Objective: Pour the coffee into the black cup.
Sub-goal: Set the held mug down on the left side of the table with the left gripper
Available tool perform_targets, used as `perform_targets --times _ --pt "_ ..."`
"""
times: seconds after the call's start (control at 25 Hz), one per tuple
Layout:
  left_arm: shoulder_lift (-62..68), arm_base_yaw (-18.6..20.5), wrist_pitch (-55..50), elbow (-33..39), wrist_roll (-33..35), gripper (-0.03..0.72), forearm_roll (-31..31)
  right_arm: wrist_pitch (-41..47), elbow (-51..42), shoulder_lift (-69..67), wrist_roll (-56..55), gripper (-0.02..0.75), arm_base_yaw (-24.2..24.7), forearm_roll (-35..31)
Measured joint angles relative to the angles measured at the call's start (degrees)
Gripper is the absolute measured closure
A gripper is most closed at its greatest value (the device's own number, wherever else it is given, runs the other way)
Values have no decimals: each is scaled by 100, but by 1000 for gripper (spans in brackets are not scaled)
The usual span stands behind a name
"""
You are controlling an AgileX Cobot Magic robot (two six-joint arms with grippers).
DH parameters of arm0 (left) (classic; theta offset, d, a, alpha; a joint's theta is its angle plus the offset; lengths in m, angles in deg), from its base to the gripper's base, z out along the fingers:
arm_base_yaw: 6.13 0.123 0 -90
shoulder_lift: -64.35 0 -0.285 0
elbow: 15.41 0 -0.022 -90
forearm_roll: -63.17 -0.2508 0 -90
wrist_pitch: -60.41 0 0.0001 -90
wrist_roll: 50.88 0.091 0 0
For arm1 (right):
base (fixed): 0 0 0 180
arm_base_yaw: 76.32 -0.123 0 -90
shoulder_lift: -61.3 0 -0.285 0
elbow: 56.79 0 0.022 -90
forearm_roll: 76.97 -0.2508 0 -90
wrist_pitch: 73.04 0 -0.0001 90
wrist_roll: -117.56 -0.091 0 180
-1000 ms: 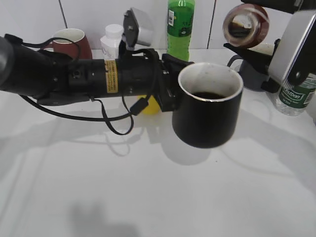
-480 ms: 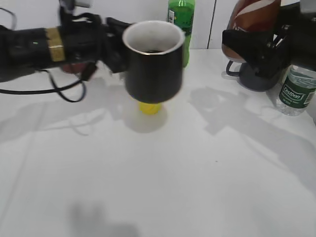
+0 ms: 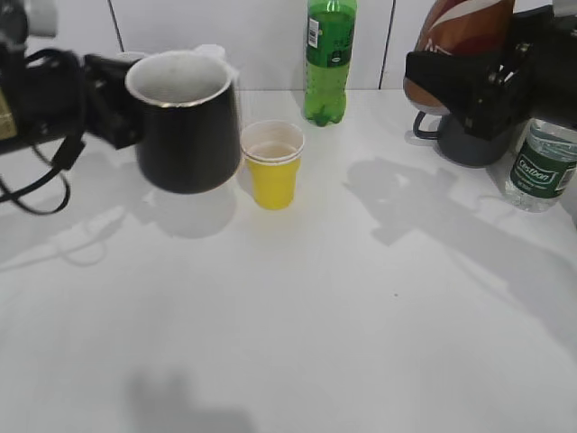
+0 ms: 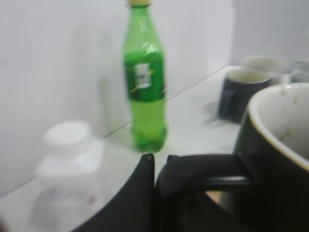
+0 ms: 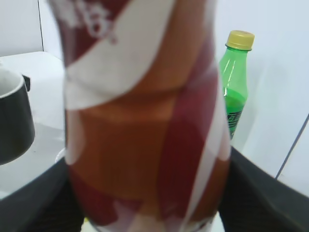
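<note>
The black cup point(image 3: 185, 126) hangs roughly upright at the left, a little above the table, beside a yellow paper cup point(image 3: 272, 167). My left gripper point(image 3: 117, 99) is shut on its handle. In the left wrist view the cup point(image 4: 282, 159) fills the right side and its handle point(image 4: 207, 171) sits in my left gripper point(image 4: 159, 159). My right gripper point(image 3: 464, 90) is shut on the brown Nescafe bottle point(image 3: 464, 32), held upright at the top right. That bottle point(image 5: 145, 121) fills the right wrist view, with my right gripper point(image 5: 145, 203) closed around it. The coffee inside the cup is hidden.
A green soda bottle point(image 3: 329, 59) stands at the back centre. A dark grey mug point(image 3: 464, 144) and a water bottle point(image 3: 539, 167) stand behind my right gripper. A blurred white bottle point(image 4: 67, 164) is near the left arm. The white table point(image 3: 297, 325) spreads in front.
My left arm has drawn back to the left with the black cup, uncovering the yellow cup. The Nescafe bottle went from tipped to upright and has since held still.
</note>
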Motion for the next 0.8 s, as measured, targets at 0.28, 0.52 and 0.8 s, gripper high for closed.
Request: perform_targets --times 0.28,0.52,0.8 --pt "-82 85 68 1097 1507 651 1812 0 0 0 -7 193 0 -17" --pt "250 85 414 1376 2120 651 3052 0 0 0 -7 193 0 -24" --pt "1001 85 992 1391 2460 651 3836 0 0 0 -11 193 0 -24"
